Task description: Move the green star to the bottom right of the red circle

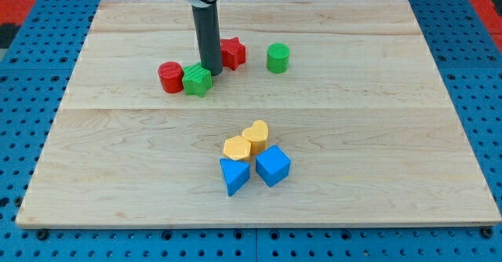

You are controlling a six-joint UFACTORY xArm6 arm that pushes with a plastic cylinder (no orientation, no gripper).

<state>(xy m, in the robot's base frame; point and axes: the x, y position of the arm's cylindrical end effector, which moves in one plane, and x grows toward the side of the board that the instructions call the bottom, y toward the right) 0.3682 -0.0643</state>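
The green star (198,80) lies on the wooden board (118,160) at the upper left of centre. It touches the right side of the red circle (170,77). My tip (212,71) stands just to the star's upper right, touching or almost touching it. The dark rod rises from there to the view's top edge. A red star (232,53) sits just right of the rod.
A green cylinder (278,58) stands right of the red star. Below the centre is a cluster: a yellow heart (256,135), a yellow hexagon (237,148), a blue triangle (234,174) and a blue cube (273,165). Blue pegboard surrounds the board.
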